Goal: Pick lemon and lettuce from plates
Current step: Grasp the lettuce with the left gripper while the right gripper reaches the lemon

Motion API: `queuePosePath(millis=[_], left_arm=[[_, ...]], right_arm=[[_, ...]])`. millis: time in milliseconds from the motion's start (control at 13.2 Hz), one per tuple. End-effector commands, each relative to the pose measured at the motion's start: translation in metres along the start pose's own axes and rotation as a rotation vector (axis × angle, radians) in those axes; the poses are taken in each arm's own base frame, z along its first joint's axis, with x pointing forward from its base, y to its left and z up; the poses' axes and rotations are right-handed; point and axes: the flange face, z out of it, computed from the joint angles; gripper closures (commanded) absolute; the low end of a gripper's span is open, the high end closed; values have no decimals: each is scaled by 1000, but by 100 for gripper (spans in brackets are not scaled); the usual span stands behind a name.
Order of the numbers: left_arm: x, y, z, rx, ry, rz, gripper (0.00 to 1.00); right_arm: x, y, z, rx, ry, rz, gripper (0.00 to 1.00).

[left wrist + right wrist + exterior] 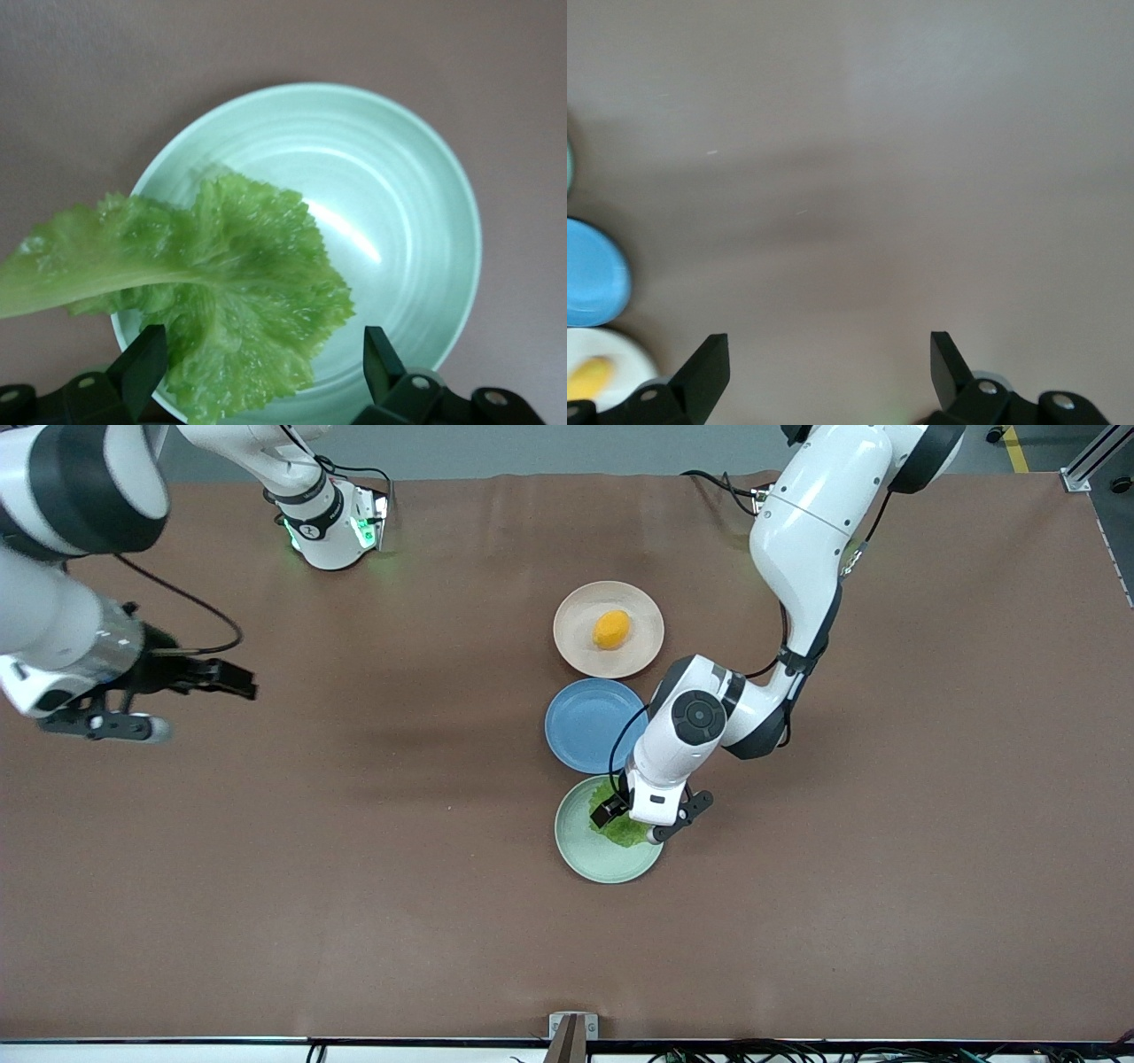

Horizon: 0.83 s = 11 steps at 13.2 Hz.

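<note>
The lettuce (620, 831) lies on the mint green plate (594, 861), the plate nearest the front camera. In the left wrist view the lettuce (230, 283) has its pale stalk end past the plate's rim (399, 204). My left gripper (633, 824) is open just above the leaf, its fingers (142, 367) on either side of the crinkled end. The lemon (612, 629) rests on the beige-pink plate (576, 615), farthest from the camera. My right gripper (205, 708) is open and empty over bare table at the right arm's end, moving toward the plates.
A blue plate (585, 726) holding nothing lies between the two other plates, close to the left arm's wrist. The right wrist view shows the blue plate (589, 274) and the lemon (589, 376) at its edge. The brown table (354, 868) spreads around them.
</note>
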Motion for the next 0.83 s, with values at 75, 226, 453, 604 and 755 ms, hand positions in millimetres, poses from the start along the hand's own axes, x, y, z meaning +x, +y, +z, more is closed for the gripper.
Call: queuePosePath(millis=[75,226,453,604,755], left_arm=[[-9,-4,6,20,-7,16,9],[-10,-9,12,34,-12,15,12],[-14,-12,15,44,-17,18,20],[-16,-14,18,50,-21,19,28],[-20,-13,18,50,-23,22,38]], right_arm=[[-73,-114,21,15,24,203,0],[-114,-178,46,26,50,289,0],[-175,-244,91,41,81,360,0],[-214,-277,122,64,98,385,0],[-246,-310,163,48,96,391,0]])
